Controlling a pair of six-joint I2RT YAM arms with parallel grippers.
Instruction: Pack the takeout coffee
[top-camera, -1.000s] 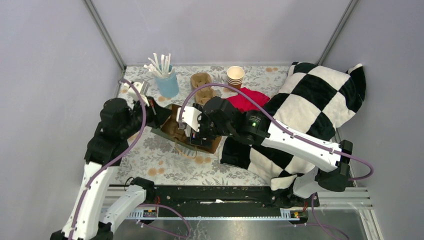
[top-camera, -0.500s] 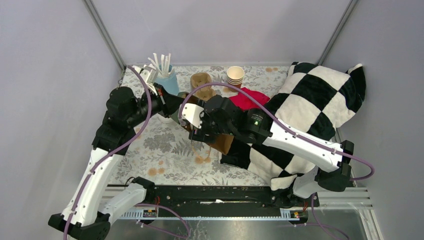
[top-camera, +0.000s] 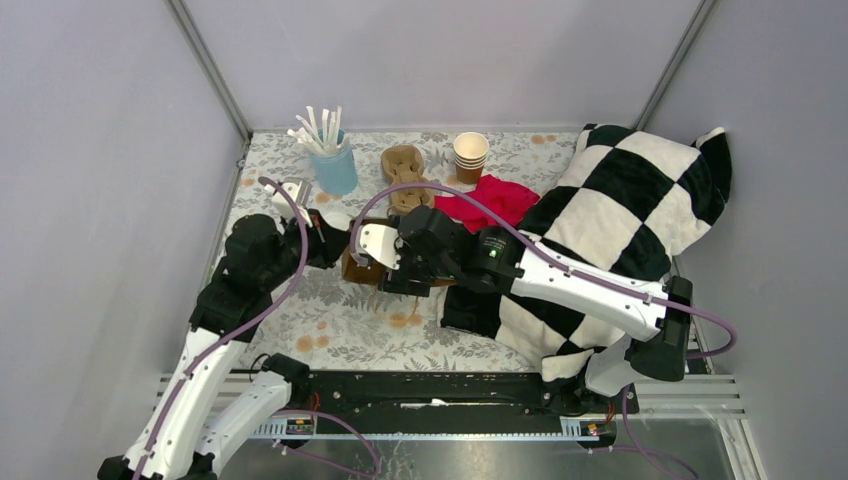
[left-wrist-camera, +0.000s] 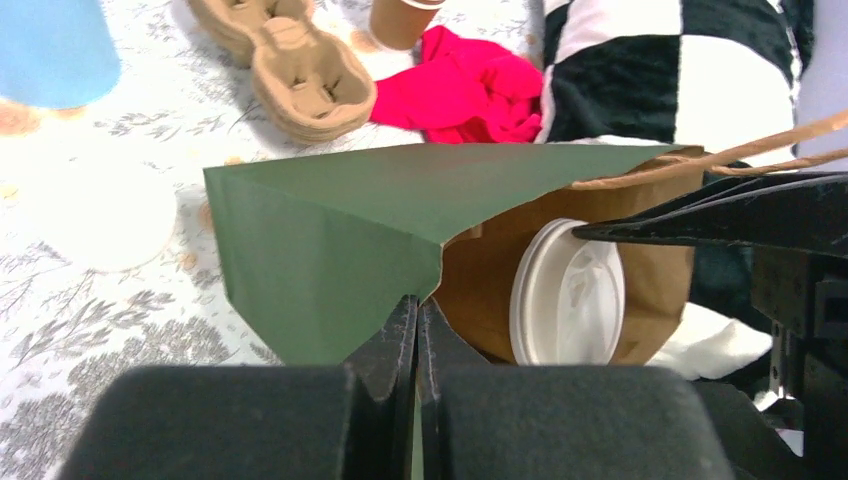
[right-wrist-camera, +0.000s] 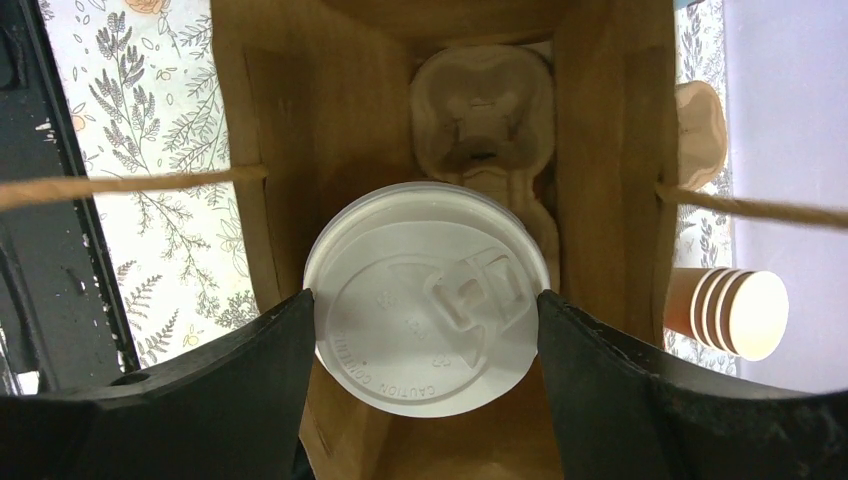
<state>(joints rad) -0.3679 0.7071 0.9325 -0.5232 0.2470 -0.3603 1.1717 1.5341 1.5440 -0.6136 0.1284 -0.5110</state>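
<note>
The takeout coffee (right-wrist-camera: 428, 298), a cup under a round white lid, sits between the black fingers (right-wrist-camera: 285, 345) of my right gripper (right-wrist-camera: 427, 312), which is shut on its sides. It hangs in the mouth of a brown paper bag (right-wrist-camera: 610, 150), above a cardboard carrier (right-wrist-camera: 483, 105) on the bag's floor. My left gripper (left-wrist-camera: 417, 315) is shut on the bag's rim, beside its green outer face (left-wrist-camera: 330, 240); the lid (left-wrist-camera: 568, 292) shows inside. From above, both grippers (top-camera: 335, 245) (top-camera: 385, 262) meet over the bag (top-camera: 353, 268), which is mostly hidden.
A loose white lid (top-camera: 335, 220) lies just behind the bag. At the back stand a blue cup of white sticks (top-camera: 333, 160), stacked cardboard carriers (top-camera: 405, 170) and a stack of paper cups (top-camera: 470, 152). A red cloth (top-camera: 490, 198) and a checkered pillow (top-camera: 620, 220) fill the right.
My left gripper swung toward the back with the bag's rim, then came forward again. The right gripper, still holding the coffee, shifted slightly left over the bag.
</note>
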